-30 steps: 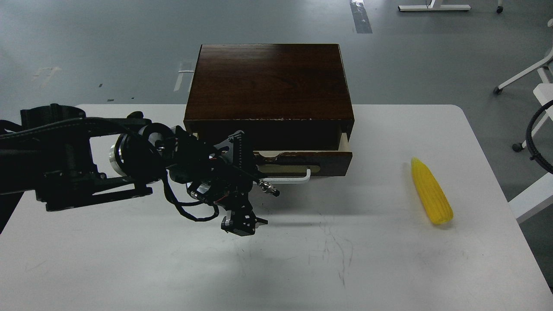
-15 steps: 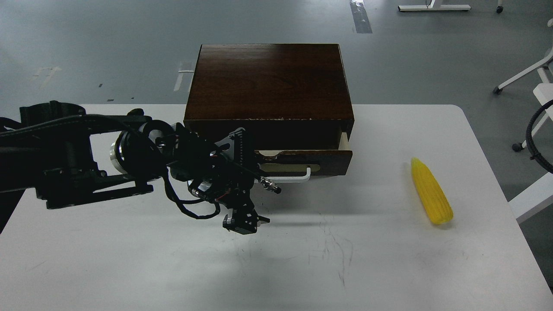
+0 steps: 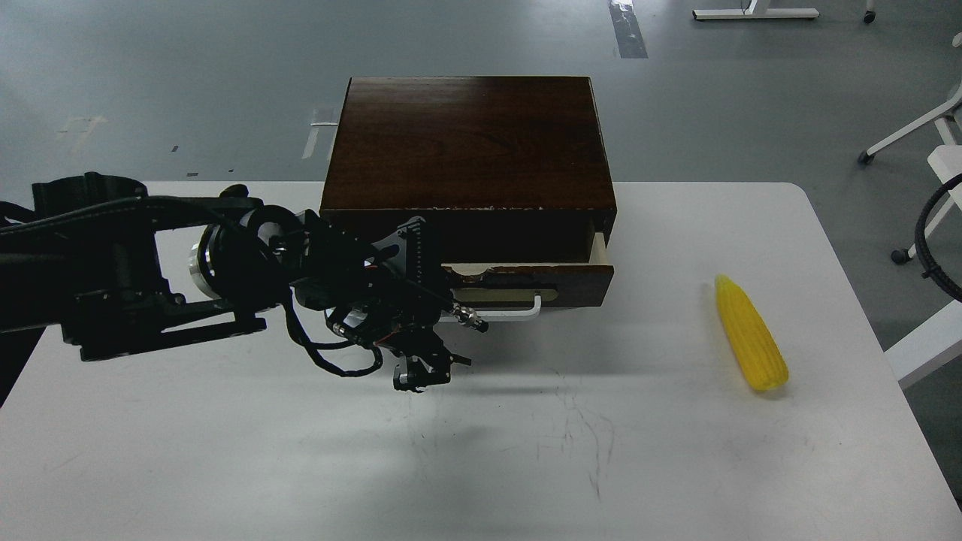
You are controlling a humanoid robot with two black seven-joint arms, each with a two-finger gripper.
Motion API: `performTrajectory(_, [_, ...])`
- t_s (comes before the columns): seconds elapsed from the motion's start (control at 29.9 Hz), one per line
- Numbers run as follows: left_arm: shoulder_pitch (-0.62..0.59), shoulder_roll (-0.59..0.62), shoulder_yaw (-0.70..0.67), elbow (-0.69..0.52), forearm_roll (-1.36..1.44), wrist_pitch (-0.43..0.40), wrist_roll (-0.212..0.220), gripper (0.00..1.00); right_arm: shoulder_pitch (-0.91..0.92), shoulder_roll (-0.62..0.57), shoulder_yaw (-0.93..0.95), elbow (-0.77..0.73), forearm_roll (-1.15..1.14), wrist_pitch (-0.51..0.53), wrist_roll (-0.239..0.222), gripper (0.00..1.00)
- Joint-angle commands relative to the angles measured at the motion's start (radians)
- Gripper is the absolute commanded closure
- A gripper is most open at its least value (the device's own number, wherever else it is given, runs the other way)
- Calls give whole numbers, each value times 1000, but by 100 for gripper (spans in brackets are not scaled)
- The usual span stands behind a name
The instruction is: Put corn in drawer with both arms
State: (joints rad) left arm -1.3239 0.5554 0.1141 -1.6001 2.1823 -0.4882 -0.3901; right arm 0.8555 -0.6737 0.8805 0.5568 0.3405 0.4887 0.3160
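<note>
1. Corn (image 3: 751, 333) lies on the white counter (image 3: 646, 451), well right of the drawer (image 3: 571, 279), which stands slightly pulled out of its cabinet (image 3: 466, 143).
2. We see our left gripper (image 3: 422, 372) hanging just before the drawer's white handle (image 3: 518, 312); its opening we cannot tell.
3. Our right gripper is out of view.

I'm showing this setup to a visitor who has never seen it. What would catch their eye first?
Probably the bright yellow corn, lying alone on the right side of the white table. Next, the dark brown cabinet at the table's far edge, its drawer pulled slightly open. Then the bulky black left arm reaching in from the left, its gripper hanging in front of the drawer's white handle.
</note>
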Motion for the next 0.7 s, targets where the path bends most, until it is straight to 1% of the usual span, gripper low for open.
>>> performTrajectory(0.0, [-1, 0, -2, 3, -1, 0, 0, 14, -1, 0, 0, -6, 0, 0, 0, 0])
performTrajectory(0.37, [-18, 0, -25, 14, -1, 0, 8, 4, -3, 0, 0, -14, 0, 0, 0, 0])
performTrajectory(0.67, [-26, 3, -27, 14, -1, 0, 5, 4, -1, 0, 0, -14, 2, 0, 0, 0])
